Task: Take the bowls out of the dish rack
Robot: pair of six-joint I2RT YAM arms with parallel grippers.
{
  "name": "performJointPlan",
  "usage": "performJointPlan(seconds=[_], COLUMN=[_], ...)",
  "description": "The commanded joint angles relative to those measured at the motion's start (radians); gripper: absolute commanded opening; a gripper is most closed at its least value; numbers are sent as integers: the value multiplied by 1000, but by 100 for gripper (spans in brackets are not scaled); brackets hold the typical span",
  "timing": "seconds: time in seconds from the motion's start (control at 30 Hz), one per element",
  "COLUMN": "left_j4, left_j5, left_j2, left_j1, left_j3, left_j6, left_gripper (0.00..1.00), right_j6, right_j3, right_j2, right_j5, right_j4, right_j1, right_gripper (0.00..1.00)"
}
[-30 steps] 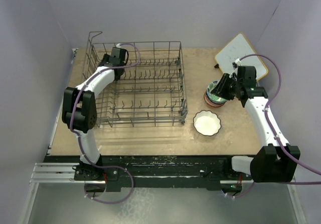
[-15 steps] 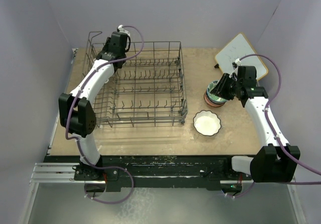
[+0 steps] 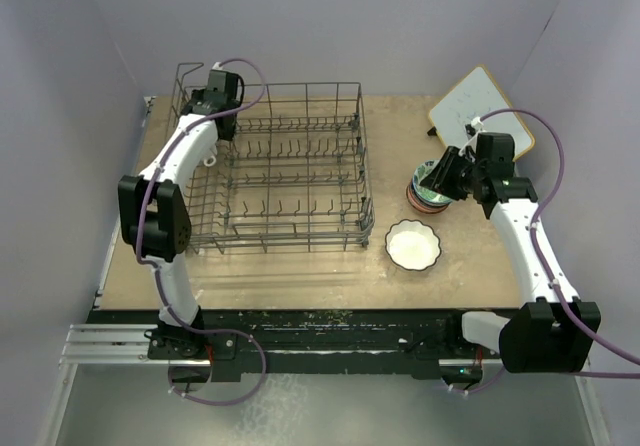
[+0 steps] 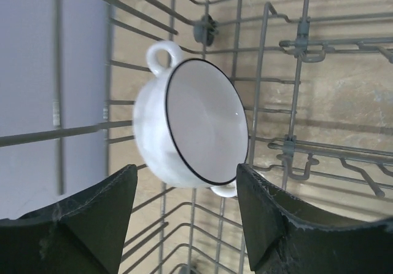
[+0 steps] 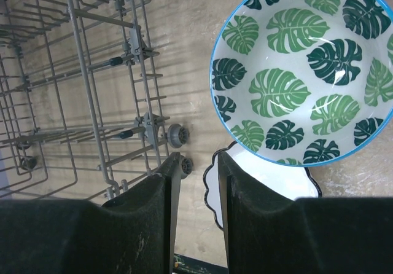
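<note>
The dark wire dish rack [image 3: 300, 228] fills the table's left half. In the left wrist view a white bowl [image 4: 196, 123] with a thin black rim and small loop handles stands on edge among the rack wires [image 4: 258, 102]. My left gripper [image 4: 184, 225] is open, its jaws on either side just short of this bowl; from above it [image 3: 213, 98] hovers at the rack's far-left corner and hides the bowl. My right gripper [image 5: 196, 219] is slightly open and empty beside the green-leaf bowl [image 5: 307, 71], which tops a stack [image 3: 428, 192]. A white scalloped bowl [image 3: 412, 244] lies nearer.
A white tilted board [image 3: 480, 111] leans at the far right behind the stack. The scalloped bowl [image 5: 245, 182] lies nearer than my right gripper's fingertips [image 5: 230, 182], next to the rack's corner wheels [image 5: 177, 134]. Purple walls close in on both sides.
My left gripper has risen from inside the rack's far-left part and shifted towards the far-left corner. The right arm and the bowls on the table have not moved.
</note>
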Motion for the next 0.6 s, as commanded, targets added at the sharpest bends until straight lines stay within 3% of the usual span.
performJointPlan(seconds=[0.0,0.4,0.57], left_j4=[-59,-85,-100], left_j5=[95,158,179], left_j2=[41,111,90], left_j1=[50,120,128], left_j3=[76,119,122], left_j6=[-163,-286,-323], left_gripper=[69,70,77], right_j6=[-2,-13,-16], right_j3=[-4,-10,-12], right_j2=[-28,-23,-22], right_j5=[-24,-20,-21], right_j4=[16,10,9], right_j1=[-3,-3,-3], right_gripper=[33,33,32])
